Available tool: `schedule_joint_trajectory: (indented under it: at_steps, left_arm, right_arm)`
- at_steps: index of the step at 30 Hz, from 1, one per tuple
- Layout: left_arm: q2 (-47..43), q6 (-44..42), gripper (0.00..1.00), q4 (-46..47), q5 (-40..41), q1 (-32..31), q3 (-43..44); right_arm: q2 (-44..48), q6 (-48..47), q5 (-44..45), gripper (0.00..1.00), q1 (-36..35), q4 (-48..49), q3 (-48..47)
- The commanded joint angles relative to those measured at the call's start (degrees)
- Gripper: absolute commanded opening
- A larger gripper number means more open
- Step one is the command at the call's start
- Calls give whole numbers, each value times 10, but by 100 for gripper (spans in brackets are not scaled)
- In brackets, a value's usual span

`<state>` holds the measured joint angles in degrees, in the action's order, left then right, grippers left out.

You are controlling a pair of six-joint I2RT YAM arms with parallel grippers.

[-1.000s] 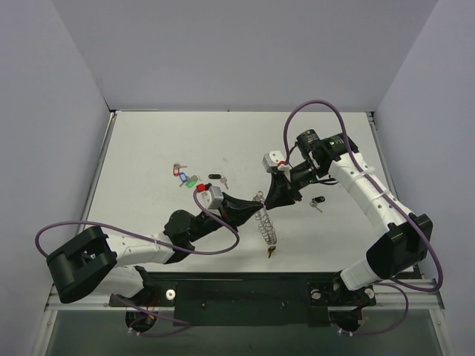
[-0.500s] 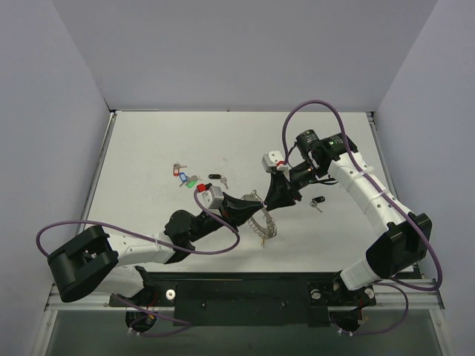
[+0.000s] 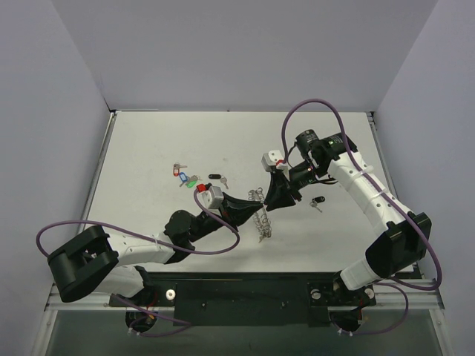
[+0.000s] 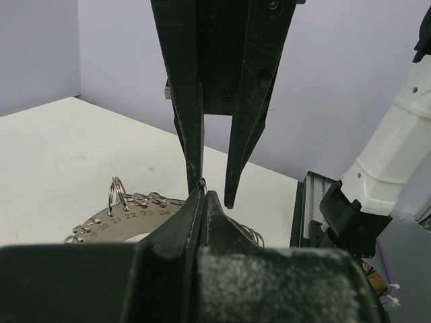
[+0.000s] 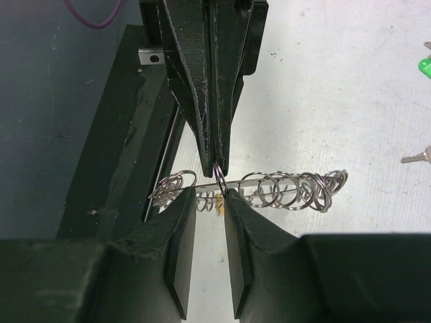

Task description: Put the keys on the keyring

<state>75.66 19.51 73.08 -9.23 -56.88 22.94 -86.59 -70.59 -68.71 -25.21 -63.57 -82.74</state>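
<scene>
Well above the white bench (image 3: 148,148), near its middle, the left hand (image 3: 257,208) is seen fully closed, with one small ring of the keyring (image 3: 262,222) pinched at its tips and the rest trailing toward the near side. It is faced tip to tip by the right hand (image 3: 269,206), whose fingers are narrowly parted with nothing gripped. Loose keys (image 3: 185,179) are scattered far left, and a black-tagged key (image 3: 318,201) lies to the right.

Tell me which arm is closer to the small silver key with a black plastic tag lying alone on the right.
Right. The right gripper hangs just left of that key; the left gripper sits farther left, pinching the silver wire keyring.
</scene>
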Motion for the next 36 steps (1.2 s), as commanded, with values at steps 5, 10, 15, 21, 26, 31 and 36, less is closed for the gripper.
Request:
schedule_joint_trajectory:
  at_steps: [5,10,15,21,26,31,36]
  left_arm:
    - [-26,-5,0,69,-1,-1,3]
    - [-35,-12,0,60,2,-1,-1]
    - [-46,-19,0,51,7,0,-4]
    - [-52,-20,0,43,-1,0,-4]
    - [-48,-18,0,44,-10,0,2]
    - [-43,-17,0,44,-11,0,5]
    - [-40,-15,0,44,-12,1,8]
  right_arm:
    - [-4,12,-46,11,-3,-9,-27]
    - [-1,17,-48,21,-2,-10,-23]
    - [12,21,-36,29,1,-10,-21]
    - [21,19,-63,30,4,-12,-15]
    - [15,19,-71,27,-7,-12,-14]
    - [13,19,-74,22,-15,-12,-14]
    - [12,19,-73,12,-18,-12,-12]
